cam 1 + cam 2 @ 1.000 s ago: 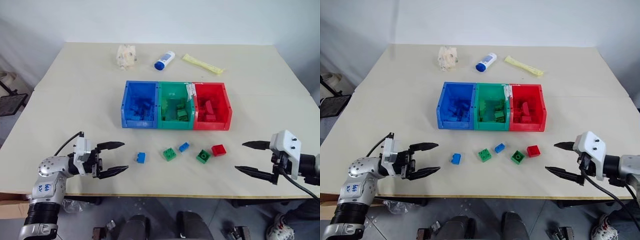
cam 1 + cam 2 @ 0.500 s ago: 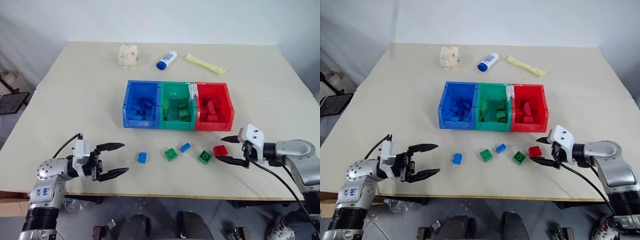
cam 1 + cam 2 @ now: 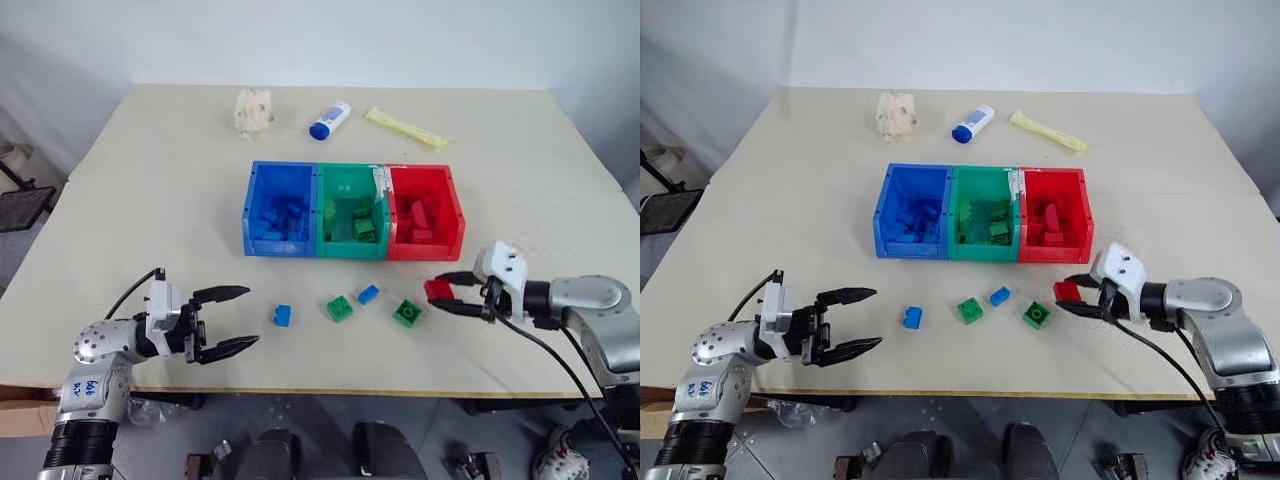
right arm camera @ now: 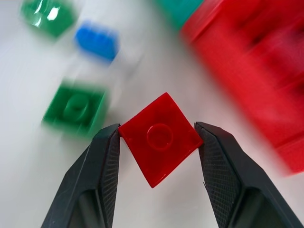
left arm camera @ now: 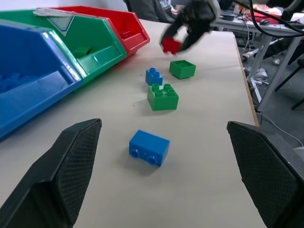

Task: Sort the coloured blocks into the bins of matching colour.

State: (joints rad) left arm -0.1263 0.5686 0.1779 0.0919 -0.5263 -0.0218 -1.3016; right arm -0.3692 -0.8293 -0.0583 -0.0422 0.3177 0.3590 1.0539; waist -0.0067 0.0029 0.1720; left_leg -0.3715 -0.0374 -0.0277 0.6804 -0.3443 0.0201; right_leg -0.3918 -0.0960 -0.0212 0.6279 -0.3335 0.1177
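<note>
My right gripper is shut on a red block, one finger on each side of it, just in front of the red bin. The red bin is joined to a green bin and a blue bin, each with blocks of its own colour inside. Loose on the table lie a blue block, a green block, a smaller blue block and another green block. My left gripper stands open and empty to the left of the first blue block.
At the table's far side lie a crumpled pale wad, a white bottle with a blue cap and a yellow packet. The table's front edge runs close below the loose blocks and both grippers.
My right gripper came in from the right, closed its fingers on the red block and shifted it slightly toward the red bin. The left gripper has stayed where it was, open.
</note>
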